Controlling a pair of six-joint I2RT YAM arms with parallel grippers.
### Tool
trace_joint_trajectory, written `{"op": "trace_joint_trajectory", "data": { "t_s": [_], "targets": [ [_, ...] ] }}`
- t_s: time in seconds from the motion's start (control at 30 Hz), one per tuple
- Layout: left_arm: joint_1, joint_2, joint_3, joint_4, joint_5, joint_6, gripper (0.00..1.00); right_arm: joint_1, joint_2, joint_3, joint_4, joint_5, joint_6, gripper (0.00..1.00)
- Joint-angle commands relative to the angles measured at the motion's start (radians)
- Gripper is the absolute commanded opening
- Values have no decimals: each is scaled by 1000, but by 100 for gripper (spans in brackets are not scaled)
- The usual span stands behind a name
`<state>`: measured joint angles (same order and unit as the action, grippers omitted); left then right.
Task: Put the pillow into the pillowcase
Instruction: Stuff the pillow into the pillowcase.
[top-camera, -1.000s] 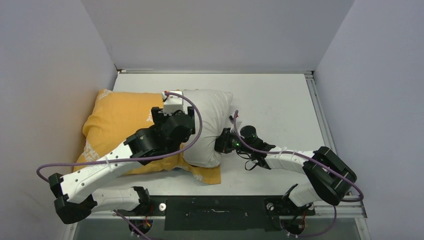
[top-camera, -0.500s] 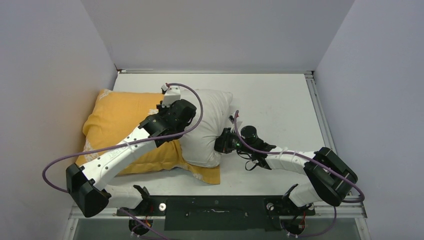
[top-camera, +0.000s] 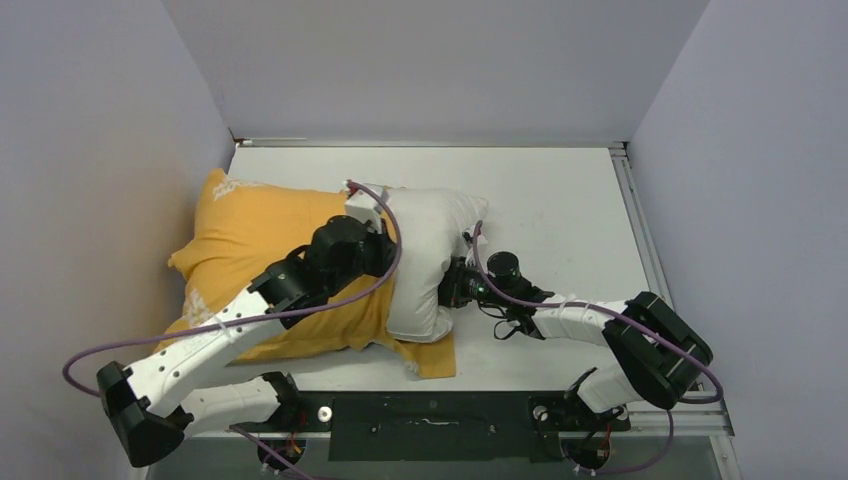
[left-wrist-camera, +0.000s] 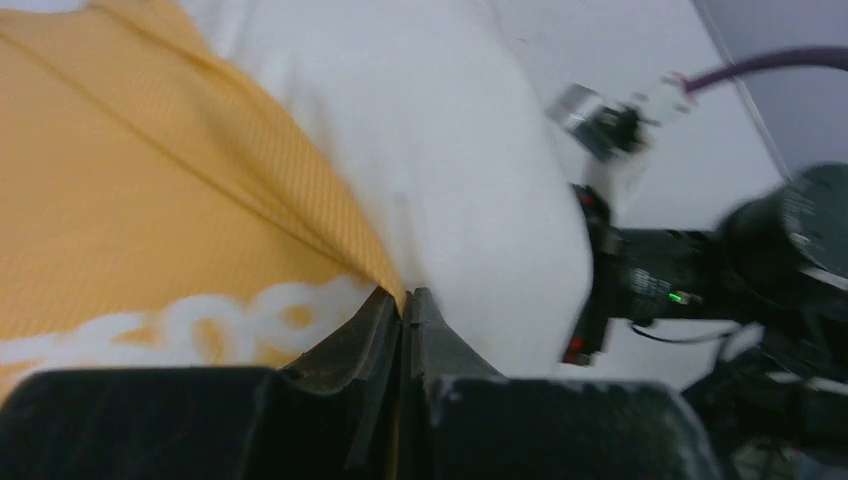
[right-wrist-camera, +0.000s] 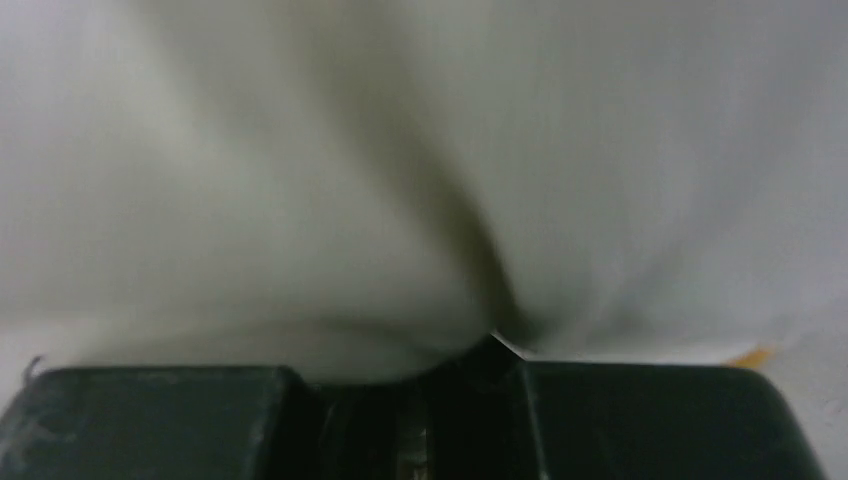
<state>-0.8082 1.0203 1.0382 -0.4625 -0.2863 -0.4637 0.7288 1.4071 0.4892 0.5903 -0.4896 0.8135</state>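
The orange-yellow pillowcase (top-camera: 260, 240) lies on the left of the table with white lettering along its edge. The off-white pillow (top-camera: 430, 230) sticks out of its right-hand opening, about half covered. My left gripper (top-camera: 388, 250) sits at that opening. In the left wrist view its jaws (left-wrist-camera: 403, 298) are shut on the pillowcase (left-wrist-camera: 150, 200) hem, right against the pillow (left-wrist-camera: 460, 150). My right gripper (top-camera: 447, 288) presses into the pillow's right side. In the right wrist view the pillow (right-wrist-camera: 300, 150) fills the frame and a fold of it is pinched in the shut jaws (right-wrist-camera: 485, 350).
The white table (top-camera: 560, 210) stretches bare to the right of the pillow. Grey walls close in on three sides, the left wall close to the pillowcase. A metal rail (top-camera: 640, 240) runs along the right edge. A flap of pillowcase (top-camera: 430, 355) lies near the black base plate (top-camera: 430, 425).
My left gripper has shut on the pillowcase hem. The pillowcase's far corner has lifted and the bundle has shifted slightly right. The right arm has barely moved.
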Motion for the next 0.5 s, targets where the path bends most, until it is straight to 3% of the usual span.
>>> {"op": "trace_joint_trajectory", "data": {
  "t_s": [0.0, 0.1, 0.27, 0.4, 0.43, 0.47],
  "targets": [
    [-233, 145, 123, 332, 426, -82, 0, -16, 60, 29, 406, -132, 90, 5],
    [-330, 263, 237, 402, 545, -115, 0, -13, 99, 68, 504, -180, 135, 5],
    [-391, 305, 300, 492, 619, -131, 0, 1, 120, 139, 381, -218, 86, 5],
    [-366, 180, 229, 348, 385, -109, 0, -27, -1, 50, 218, -143, 14, 6],
    [-349, 146, 207, 307, 321, -110, 0, -38, -47, 22, 161, -117, -5, 10],
    [-332, 110, 180, 271, 255, -121, 0, -45, -114, -8, 109, -92, -27, 22]
  ]
}}
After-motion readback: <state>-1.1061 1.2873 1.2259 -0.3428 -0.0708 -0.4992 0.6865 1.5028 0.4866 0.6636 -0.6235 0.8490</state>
